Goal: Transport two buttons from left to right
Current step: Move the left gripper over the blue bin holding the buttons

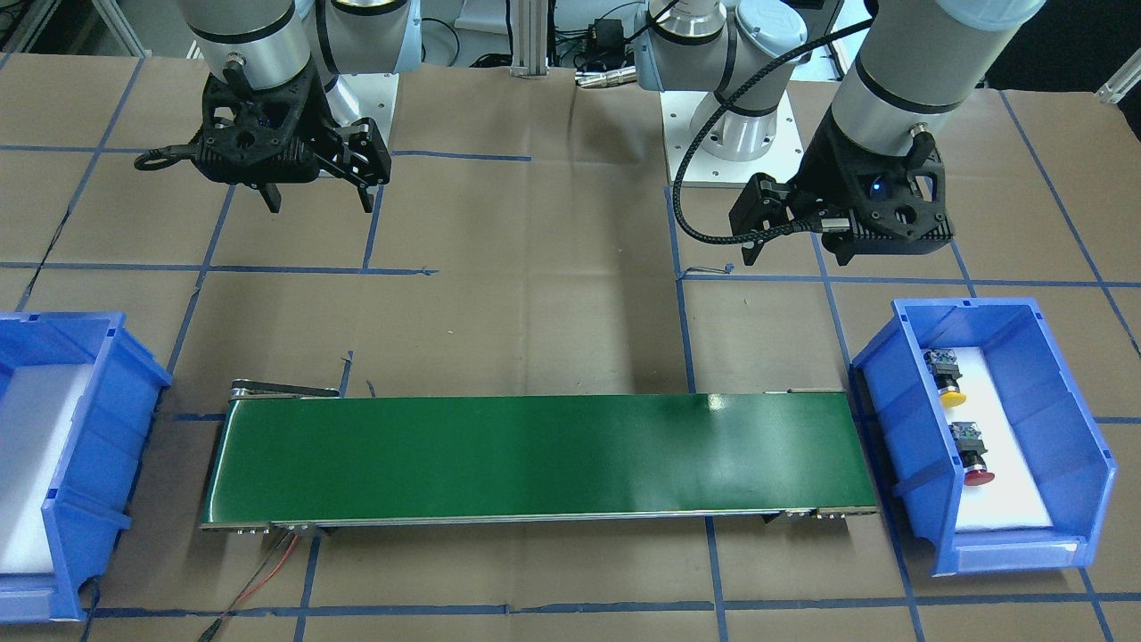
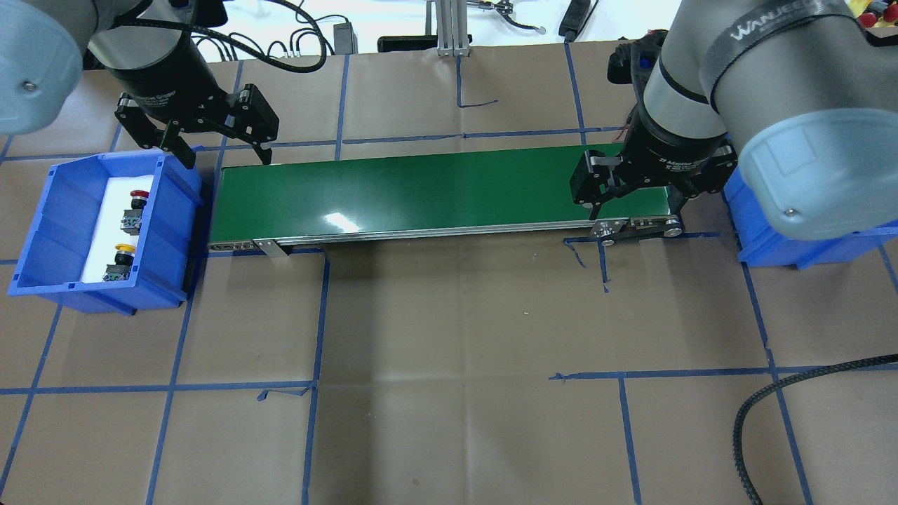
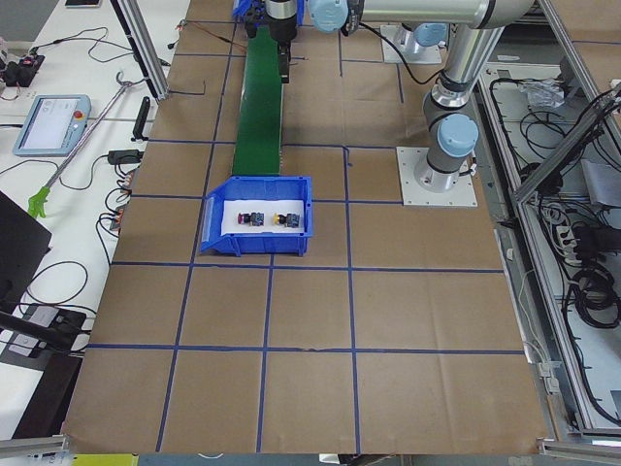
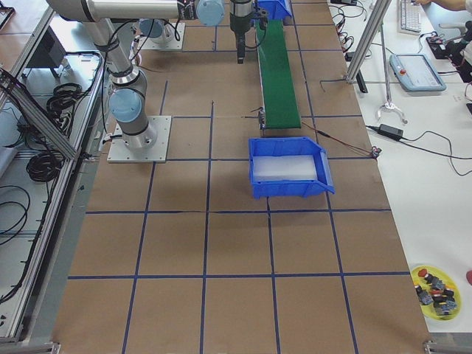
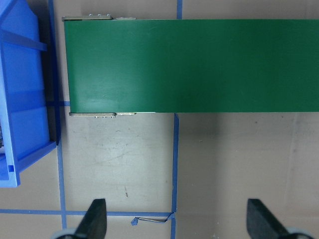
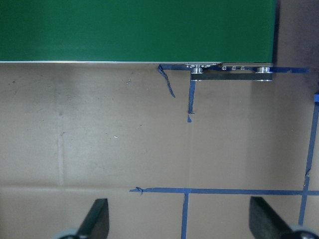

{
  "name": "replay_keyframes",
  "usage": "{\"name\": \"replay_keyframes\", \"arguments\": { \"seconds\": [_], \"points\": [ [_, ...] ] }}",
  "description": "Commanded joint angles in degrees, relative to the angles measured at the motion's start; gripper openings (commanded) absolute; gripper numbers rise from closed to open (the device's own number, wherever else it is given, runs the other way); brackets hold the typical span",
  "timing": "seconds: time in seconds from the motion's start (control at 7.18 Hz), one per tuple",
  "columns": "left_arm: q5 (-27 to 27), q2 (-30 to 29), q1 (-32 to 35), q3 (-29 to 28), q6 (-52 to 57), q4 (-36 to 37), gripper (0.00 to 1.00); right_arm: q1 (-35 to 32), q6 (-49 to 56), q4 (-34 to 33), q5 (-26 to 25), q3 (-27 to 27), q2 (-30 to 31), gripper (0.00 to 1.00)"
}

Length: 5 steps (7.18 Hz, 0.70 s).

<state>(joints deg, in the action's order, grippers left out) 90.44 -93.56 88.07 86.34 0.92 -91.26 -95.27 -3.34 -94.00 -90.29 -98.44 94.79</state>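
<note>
Two buttons lie on white padding in the blue bin (image 1: 1061, 401) on my left side: a yellow-capped button (image 1: 947, 379) and a red-capped button (image 1: 973, 456). Overhead they show as the red one (image 2: 137, 202) and the yellow one (image 2: 119, 258). My left gripper (image 2: 226, 153) hangs open and empty over the table beside the bin, by the left end of the green conveyor belt (image 2: 435, 196). At the belt's other end my right gripper (image 2: 635, 210) is open and empty. Each wrist view shows spread fingertips (image 5: 94, 219) (image 6: 97, 219) with nothing between them.
A second blue bin (image 1: 107, 419), white-lined and with nothing in it, stands past the belt's right end. Brown paper with blue tape lines covers the table. A yellow dish of spare parts (image 4: 435, 285) sits at the near right corner in the exterior right view.
</note>
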Motion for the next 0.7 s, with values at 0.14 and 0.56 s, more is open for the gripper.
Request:
{"name": "replay_keyframes", "arguments": {
  "seconds": [0.14, 0.56],
  "points": [
    [0.09, 0.04, 0.00, -0.03, 0.05, 0.03, 1.00, -0.01, -0.09, -0.04, 0.03, 0.00, 0.04, 1.00],
    [0.00, -0.05, 0.00, 0.05, 0.05, 0.03, 1.00, 0.35, -0.18, -0.04, -0.06, 0.09, 0.39, 1.00]
  ]
}}
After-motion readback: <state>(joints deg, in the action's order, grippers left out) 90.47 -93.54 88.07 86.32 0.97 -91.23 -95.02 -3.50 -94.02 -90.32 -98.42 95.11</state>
